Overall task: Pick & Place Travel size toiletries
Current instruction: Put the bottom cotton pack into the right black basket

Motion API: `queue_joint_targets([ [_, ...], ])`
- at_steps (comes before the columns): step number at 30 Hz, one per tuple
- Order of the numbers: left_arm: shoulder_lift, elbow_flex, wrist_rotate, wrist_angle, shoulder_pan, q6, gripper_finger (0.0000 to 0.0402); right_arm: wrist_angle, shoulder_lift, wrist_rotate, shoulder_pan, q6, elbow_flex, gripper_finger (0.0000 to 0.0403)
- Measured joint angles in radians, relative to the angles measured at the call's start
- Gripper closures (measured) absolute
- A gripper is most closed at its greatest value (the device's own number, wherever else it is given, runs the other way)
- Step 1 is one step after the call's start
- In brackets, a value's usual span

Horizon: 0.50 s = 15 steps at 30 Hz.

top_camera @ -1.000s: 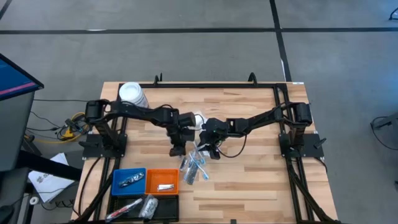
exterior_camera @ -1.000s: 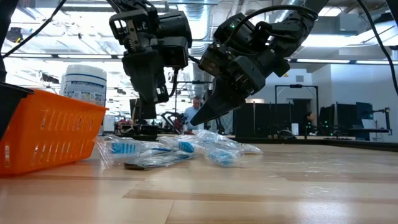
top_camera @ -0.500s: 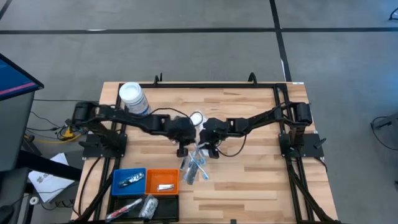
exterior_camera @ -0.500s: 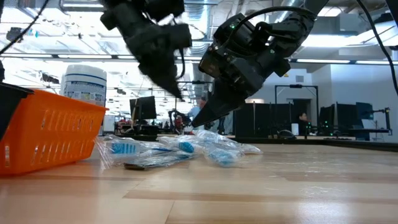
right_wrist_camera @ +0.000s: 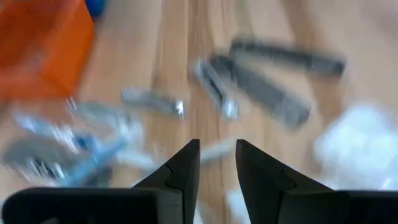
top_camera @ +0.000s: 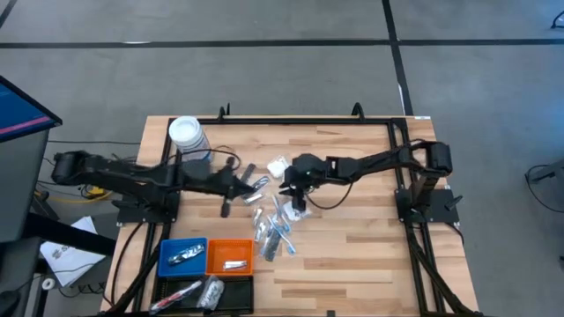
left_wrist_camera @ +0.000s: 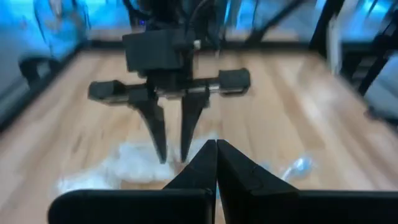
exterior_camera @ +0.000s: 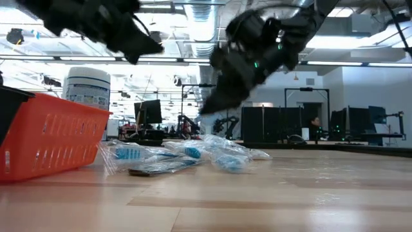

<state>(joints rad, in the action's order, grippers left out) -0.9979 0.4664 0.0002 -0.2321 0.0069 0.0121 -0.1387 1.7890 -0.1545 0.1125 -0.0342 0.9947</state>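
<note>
The travel size toiletries (top_camera: pixel 275 227) lie in a loose pile of clear-wrapped blue and silvery sticks on the table's middle; the pile also shows in the low view (exterior_camera: pixel 193 154) and the right wrist view (right_wrist_camera: pixel 81 149). A white packet (top_camera: pixel 278 165) lies apart, farther back. My right gripper (top_camera: pixel 296 204) hangs open above the pile's far end, clear of it (exterior_camera: pixel 209 106). Its fingers (right_wrist_camera: pixel 186 158) stand apart. My left gripper (top_camera: pixel 242 182) is shut and empty, raised to the pile's left (exterior_camera: pixel 138 45). Its closed tips (left_wrist_camera: pixel 216 149) point at the right gripper (left_wrist_camera: pixel 171 149).
A large white-lidded jar (top_camera: pixel 187 136) stands at the far left. Blue (top_camera: pixel 182 255), orange (top_camera: pixel 231 255) and black (top_camera: pixel 198 292) trays with items sit at the near left. The orange tray (exterior_camera: pixel 51 135) fills the low view's left. Bare wood lies to the right.
My left gripper has swung up and a little toward the far edge, tipping from pointing down to nearly level. My right gripper has risen a little and drawn toward the far edge. The pile has stayed where it was.
</note>
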Motion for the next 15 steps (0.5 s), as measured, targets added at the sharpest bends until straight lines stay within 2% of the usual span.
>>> queue_joint_targets([
  [2,0.047,-0.048,0.005,-0.099,-0.004,-0.002,0.0401,-0.003,-0.041,0.0,0.006,-0.016,-0.003,0.0305],
  [6,0.124,-0.118,0.007,-0.159,-0.006,-0.018,0.04,-0.04,-0.136,0.0,0.01,-0.06,-0.039,0.0305],
  [9,0.137,-0.141,0.006,-0.174,-0.007,-0.034,0.04,-0.034,-0.194,-0.001,0.017,-0.125,-0.088,0.0305],
  [15,0.113,-0.148,0.006,-0.182,-0.007,-0.054,0.04,0.123,-0.24,-0.022,0.019,-0.26,-0.186,0.0305],
])
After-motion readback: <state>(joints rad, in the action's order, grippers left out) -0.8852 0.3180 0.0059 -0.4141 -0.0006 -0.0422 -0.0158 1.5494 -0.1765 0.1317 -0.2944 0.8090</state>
